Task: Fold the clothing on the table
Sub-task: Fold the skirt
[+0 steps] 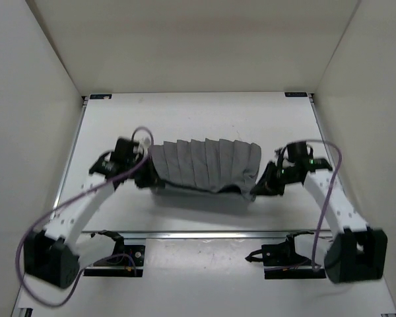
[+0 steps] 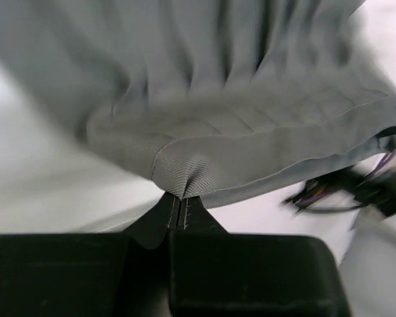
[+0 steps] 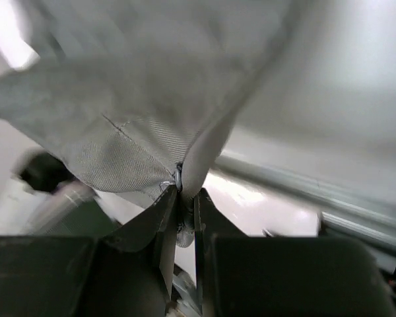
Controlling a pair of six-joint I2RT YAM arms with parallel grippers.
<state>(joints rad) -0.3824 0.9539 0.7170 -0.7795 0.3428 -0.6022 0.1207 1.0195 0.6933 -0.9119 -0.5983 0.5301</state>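
**Over the middle of the bench: grey clothing hanging between two closed claws**

Over the middle of the bench [image 1: 204,112], the clothing [image 1: 201,164] is stretching sideways between the two arms, its creases running from far edge to near edge. The left claw [image 1: 145,178] is pinching the garment's left corner. In the left wrist view its jaws are pressing tight together on a stitched hem corner. The right claw [image 1: 256,191] is gripping the opposite corner, and the right wrist view is showing a fold of cloth squeezed between its nearly closed jaws.

Much is proving hard to read. From above, the tips of both claws are disappearing under the cloth edges, so the grips are showing clearly only at the wrists. The near hem is sagging and casting a dark shadow on the bench, and whether it is touching the surface cannot be told. The garment's underside is hidden, but its even pleats are showing it to be a skirt. Both wrist views are blurring away from the jaws. Dark wiring [image 2: 320,195] is smearing below the hem on the left, and a dark shape at the right wrist view's left edge is unreadable. The silver rail [image 1: 211,233] is lying nearer the arm bases, well apart from the cloth.
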